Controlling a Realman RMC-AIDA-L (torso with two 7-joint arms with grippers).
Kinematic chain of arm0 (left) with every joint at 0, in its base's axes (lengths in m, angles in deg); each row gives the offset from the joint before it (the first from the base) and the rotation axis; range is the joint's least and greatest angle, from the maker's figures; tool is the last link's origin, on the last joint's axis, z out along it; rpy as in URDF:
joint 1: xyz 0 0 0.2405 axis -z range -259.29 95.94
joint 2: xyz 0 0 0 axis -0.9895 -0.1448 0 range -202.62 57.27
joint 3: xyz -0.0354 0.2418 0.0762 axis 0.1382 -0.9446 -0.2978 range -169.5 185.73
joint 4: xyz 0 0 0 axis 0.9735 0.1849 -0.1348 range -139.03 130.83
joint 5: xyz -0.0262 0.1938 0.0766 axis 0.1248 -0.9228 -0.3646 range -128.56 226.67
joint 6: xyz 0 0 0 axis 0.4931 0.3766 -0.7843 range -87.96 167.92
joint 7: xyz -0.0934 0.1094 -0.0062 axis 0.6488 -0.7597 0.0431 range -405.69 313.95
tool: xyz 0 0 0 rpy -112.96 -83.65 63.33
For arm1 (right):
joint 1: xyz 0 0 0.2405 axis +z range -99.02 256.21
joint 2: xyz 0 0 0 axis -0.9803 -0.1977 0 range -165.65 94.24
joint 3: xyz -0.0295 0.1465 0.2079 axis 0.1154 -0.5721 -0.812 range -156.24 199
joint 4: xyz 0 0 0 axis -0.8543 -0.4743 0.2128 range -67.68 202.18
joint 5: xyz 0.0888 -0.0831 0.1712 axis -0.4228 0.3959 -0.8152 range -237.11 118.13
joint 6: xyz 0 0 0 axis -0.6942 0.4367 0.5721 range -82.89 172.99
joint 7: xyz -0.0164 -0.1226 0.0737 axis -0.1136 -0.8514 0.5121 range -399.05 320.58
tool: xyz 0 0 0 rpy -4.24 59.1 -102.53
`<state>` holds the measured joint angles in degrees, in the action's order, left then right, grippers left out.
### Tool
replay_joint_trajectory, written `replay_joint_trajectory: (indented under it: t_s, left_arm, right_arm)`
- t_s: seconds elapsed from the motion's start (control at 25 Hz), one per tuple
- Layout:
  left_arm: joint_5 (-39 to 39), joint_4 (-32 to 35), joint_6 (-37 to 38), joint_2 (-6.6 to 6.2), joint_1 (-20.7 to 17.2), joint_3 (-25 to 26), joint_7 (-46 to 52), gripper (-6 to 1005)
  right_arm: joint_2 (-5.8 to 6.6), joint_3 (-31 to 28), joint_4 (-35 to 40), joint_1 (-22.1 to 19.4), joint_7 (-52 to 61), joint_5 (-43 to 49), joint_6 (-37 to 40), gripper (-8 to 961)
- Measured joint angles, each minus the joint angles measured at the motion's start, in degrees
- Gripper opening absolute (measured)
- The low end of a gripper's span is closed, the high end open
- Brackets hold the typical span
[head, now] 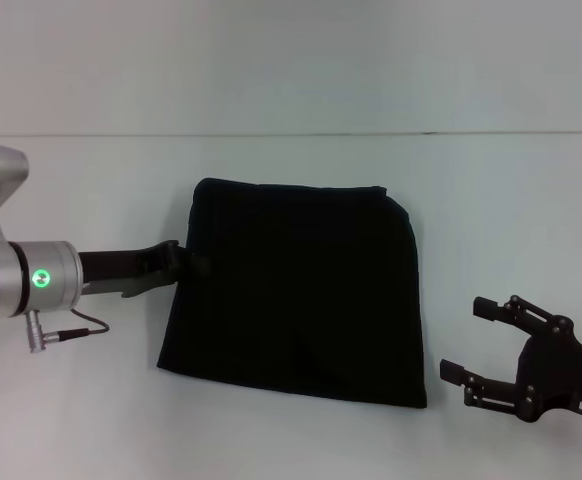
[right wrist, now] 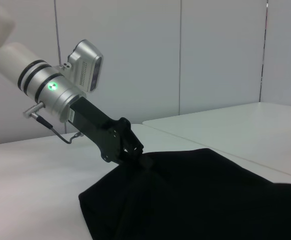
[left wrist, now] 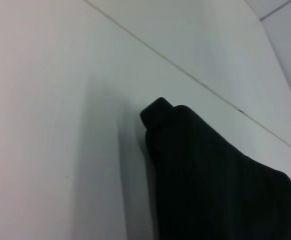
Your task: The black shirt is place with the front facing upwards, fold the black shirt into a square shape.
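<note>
The black shirt [head: 296,290] lies folded into a rough square in the middle of the white table [head: 501,200], plain black side up. My left gripper [head: 183,262] reaches in from the left and meets the shirt's left edge about halfway along. In the right wrist view the left gripper [right wrist: 134,152] is shut on that edge, and the cloth [right wrist: 210,195] rises slightly toward it. The left wrist view shows only the shirt's far corner [left wrist: 215,185]. My right gripper [head: 469,340] hovers open near the table's front right, just clear of the shirt's right edge.
A thin seam [head: 271,134] crosses the table behind the shirt. A grey cable [head: 71,335] hangs under my left wrist. White wall panels [right wrist: 215,55] stand beyond the table.
</note>
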<state>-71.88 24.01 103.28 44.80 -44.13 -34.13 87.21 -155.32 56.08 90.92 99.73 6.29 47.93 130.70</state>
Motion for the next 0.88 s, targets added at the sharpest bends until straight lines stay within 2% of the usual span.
replay_joint_trajectory:
  t_s: [0.24,0.56,0.68,0.88]
  left_arm:
    - [0.20,0.32,0.71,0.56,0.15,0.05,-1.85,121]
    - [3.08,2.51,6.69,0.15,-0.58,0.18,-8.11,209]
    - [5.09,5.32,9.79,-0.49,-2.10,0.34,-10.95,279]
    - [5.69,9.03,14.39,-0.87,-4.01,2.55,-18.16,397]
  right_arm:
    - [0.00,0.01,-0.03,0.15,0.00,0.01,-0.34,944]
    - [0.00,-0.56,-0.12,-0.01,0.00,-0.03,-0.40,945]
    - [0.00,-0.65,-0.12,-0.03,0.00,-0.03,-0.42,945]
    - [0.00,-0.97,-0.12,0.14,0.00,-0.06,-0.24,945]
